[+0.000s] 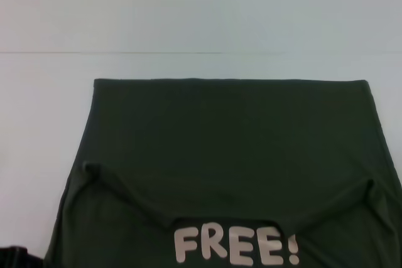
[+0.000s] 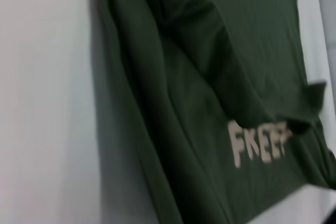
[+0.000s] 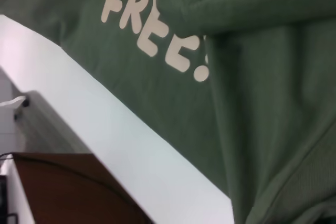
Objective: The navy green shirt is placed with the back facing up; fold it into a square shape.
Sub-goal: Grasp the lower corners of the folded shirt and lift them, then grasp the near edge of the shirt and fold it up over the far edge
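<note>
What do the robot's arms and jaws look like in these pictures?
You can hardly see them. In the head view, only a small dark, blackish shape peeks in at the bottom corner on the robot's left; it may be part of the left arm, but I cannot tell. Neither wrist view shows any jaws. What fills the pictures is the navy green shirt with pale "FREE!" lettering, lying on a white table.

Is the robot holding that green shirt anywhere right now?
Cannot be told: neither tool's jaws show in any view. The navy green shirt lies partly folded on the table.
</note>
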